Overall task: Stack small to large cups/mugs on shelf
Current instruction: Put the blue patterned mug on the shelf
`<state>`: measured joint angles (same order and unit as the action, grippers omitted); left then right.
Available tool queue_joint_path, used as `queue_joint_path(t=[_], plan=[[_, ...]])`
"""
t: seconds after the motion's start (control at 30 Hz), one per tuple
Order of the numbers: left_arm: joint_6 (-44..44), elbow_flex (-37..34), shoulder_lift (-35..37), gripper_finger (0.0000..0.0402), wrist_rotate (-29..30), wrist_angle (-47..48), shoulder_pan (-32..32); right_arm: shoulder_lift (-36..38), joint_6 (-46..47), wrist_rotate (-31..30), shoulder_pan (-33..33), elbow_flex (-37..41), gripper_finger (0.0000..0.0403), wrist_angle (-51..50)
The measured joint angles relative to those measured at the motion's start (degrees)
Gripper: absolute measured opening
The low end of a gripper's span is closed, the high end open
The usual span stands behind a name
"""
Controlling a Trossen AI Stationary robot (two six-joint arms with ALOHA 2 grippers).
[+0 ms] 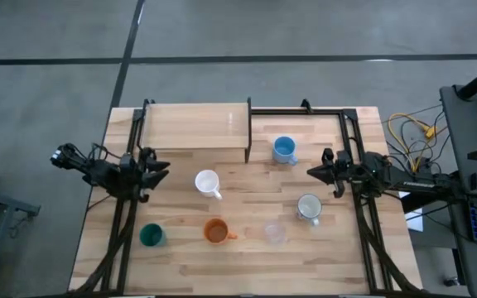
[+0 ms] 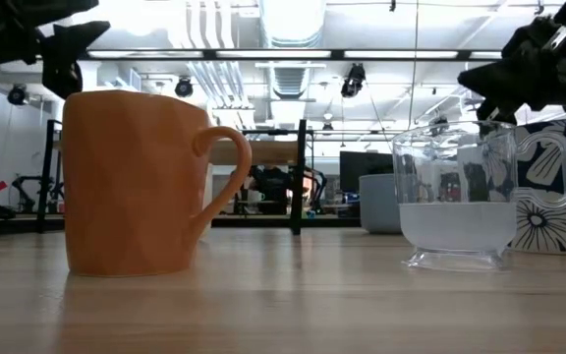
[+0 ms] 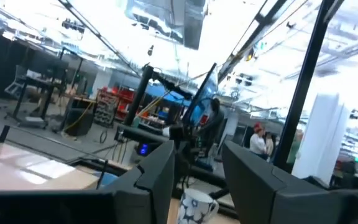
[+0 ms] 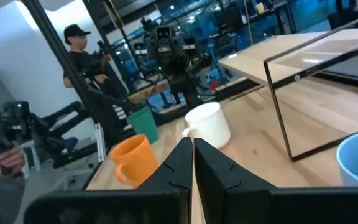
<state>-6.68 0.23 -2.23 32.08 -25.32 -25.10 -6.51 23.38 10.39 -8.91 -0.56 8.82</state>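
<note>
Left arm: yours reaches in from the desk's left edge, raised above the top.
Left claw (image 1: 162, 170): fingers parted, holding nothing.
Right arm: comes in from the right edge, also raised.
Right claw (image 1: 313, 171): fingers pressed together, empty.

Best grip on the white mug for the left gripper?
Take the white mug by its rim, coming straight down. It stands upright with its mouth open, and its handle sticks out toward the table's front-right, so pinch the wall on the side away from the handle. The left gripper is nearest, beside the shelf.
</note>
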Motion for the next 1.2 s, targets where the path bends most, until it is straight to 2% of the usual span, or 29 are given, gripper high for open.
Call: queue_joint_path(t=[0.17, 0.33, 0.5, 0.6, 0.73, 0.93, 1.2], plan=[[0.04, 0.0, 0.04, 0.0122, 0.05, -2.87, 0.01, -0.09, -1.26, -2.13, 0.0, 0.0, 0.0009, 1.85], [0.08, 0.0, 0.01, 0.0122, 0.22, -4.29, 0.0, -0.56, 0.1, -8.83, -0.02, 0.0, 0.0009, 6.87], [0.74, 0.27, 0.01, 0.0122, 6.22, -8.77, 0.01, -1.49, 2.04, -9.11, -0.02, -0.04, 0.0009, 16.53], [5.18, 0.28, -0.04, 0.0122, 8.04, -8.7, 0.0, -2.48, 2.14, -9.11, 0.0, -2.03, 0.0009, 17.24], [11.61, 0.26, -0.53, 0.0122, 8.39, -8.7, 0.02, -5.8, 2.03, -9.11, 0.0, -7.65, 0.0009, 12.69], [11.68, 0.31, -0.73, 0.0122, 8.59, -8.7, 0.0, -14.87, -0.24, -9.11, 0.02, -19.33, 0.0009, 1.86], [11.65, 0.34, -0.73, 0.0122, 8.57, -8.75, 0.0, -28.71, 2.69, -9.18, 0.48, -35.15, 0.0009, -17.8]])
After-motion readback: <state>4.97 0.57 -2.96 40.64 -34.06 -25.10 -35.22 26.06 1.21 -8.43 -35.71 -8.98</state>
